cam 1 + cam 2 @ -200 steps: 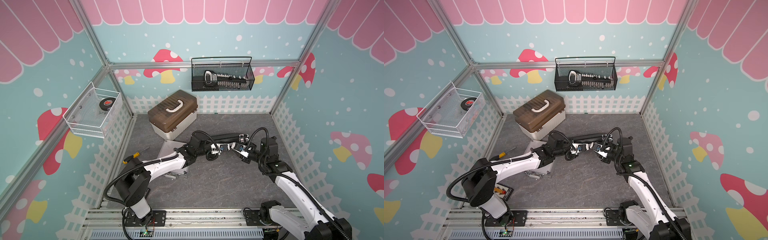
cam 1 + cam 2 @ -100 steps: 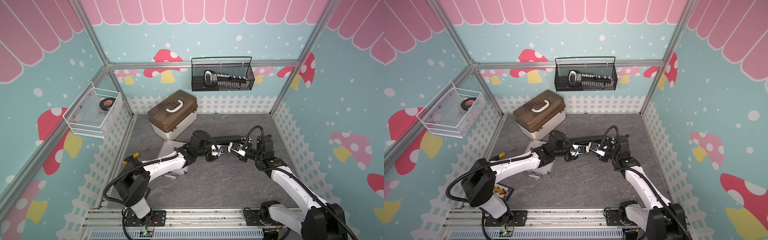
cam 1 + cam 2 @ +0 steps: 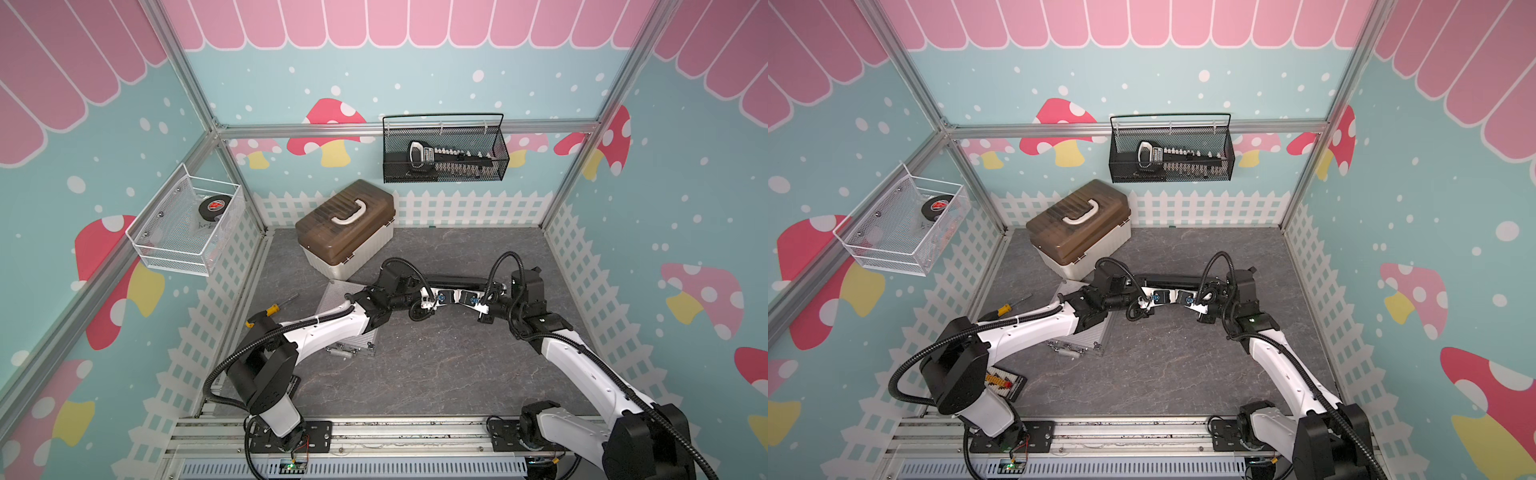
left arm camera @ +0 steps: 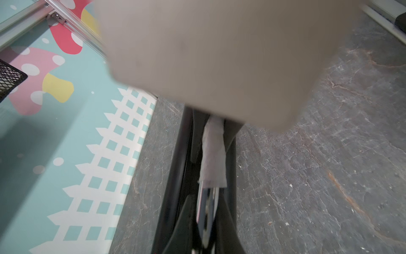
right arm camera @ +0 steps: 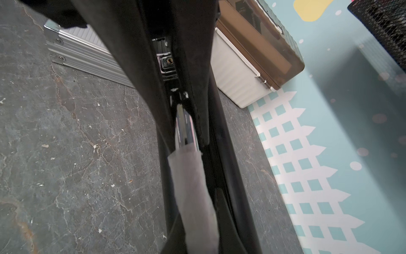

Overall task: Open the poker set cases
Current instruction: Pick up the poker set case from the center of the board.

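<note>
The black poker set case [image 3: 461,281] stands on its edge mid-floor, seen as a thin dark strip in both top views [image 3: 1175,282]. Its chrome handle [image 4: 207,209] is partly wrapped in white tape [image 5: 195,198]. My left gripper [image 4: 206,220] is shut on the handle's bare chrome part. My right gripper [image 5: 197,220] is shut on its taped part. In a top view the two grippers [image 3: 434,298] [image 3: 471,300] nearly meet head-on. The silver case [image 3: 336,297] lies flat and closed under my left arm, also seen in the right wrist view [image 5: 83,50].
A cream box with a brown lid [image 3: 345,228] stands behind the silver case. A yellow-handled screwdriver [image 3: 278,305] lies to its left. A small black tray [image 3: 1005,384] sits by the left arm's base. Wire baskets hang on the back wall [image 3: 444,149] and left wall [image 3: 187,224].
My right arm moved left toward the left gripper and its jaws closed on the taped handle. The left arm has kept its grip and place.
</note>
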Robot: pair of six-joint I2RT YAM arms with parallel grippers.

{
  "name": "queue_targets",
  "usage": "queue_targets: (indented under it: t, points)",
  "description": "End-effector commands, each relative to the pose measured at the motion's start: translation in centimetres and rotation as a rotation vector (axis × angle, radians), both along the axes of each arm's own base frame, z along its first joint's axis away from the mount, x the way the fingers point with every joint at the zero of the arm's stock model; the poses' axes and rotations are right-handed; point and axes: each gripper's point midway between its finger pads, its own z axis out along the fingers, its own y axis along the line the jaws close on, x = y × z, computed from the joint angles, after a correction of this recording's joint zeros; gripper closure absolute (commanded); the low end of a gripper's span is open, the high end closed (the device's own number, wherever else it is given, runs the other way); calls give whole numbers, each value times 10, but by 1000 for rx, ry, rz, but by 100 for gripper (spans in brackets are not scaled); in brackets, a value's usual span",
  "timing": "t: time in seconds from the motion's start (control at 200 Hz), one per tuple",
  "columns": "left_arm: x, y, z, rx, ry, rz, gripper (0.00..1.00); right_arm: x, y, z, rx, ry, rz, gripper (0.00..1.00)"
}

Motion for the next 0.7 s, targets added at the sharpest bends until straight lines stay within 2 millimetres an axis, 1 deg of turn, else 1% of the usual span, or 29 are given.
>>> queue_targets:
  t: [0.0,0.06,0.08,0.125,0.15,0.17,0.215,0.26,0.345,0.405,0.47,0.505,0.56,0.6,0.695]
  points:
    - [-11,-12,87,-216,-127,-54,100,-6,2,8,15,-43,-8,100]
    - [-6,-8,97,-247,-138,-15,100,-11,2,11,18,-66,6,100]
    - [-4,-6,103,-264,-143,7,93,-12,2,12,23,-63,3,100]
    - [1,0,113,-294,-153,53,64,-10,0,15,41,-46,-24,100]
    - [3,5,119,-304,-160,76,52,-9,-1,17,45,-31,-39,100]
    - [3,10,123,-309,-165,89,46,-9,-1,17,45,-14,-44,100]
    - [4,20,130,-307,-172,123,39,-10,-2,17,42,24,-48,100]
    - [4,31,136,-278,-175,164,37,-12,-1,15,42,50,-41,100]
    - [5,52,135,-159,-193,238,36,-15,2,14,56,56,-28,100]
    - [3,67,118,-14,-230,254,35,-17,4,13,63,52,-22,100]
    - [5,82,99,121,-289,280,35,-19,5,14,79,58,-23,100]
    - [5,90,92,183,-329,280,35,-20,6,15,97,68,-22,100]
    - [0,99,74,290,-387,241,34,-21,9,23,136,76,-23,100]
    - [-4,102,64,333,-417,216,33,-21,10,30,166,74,-28,100]
    - [-5,106,51,372,-415,205,30,-23,13,48,230,77,-26,100]
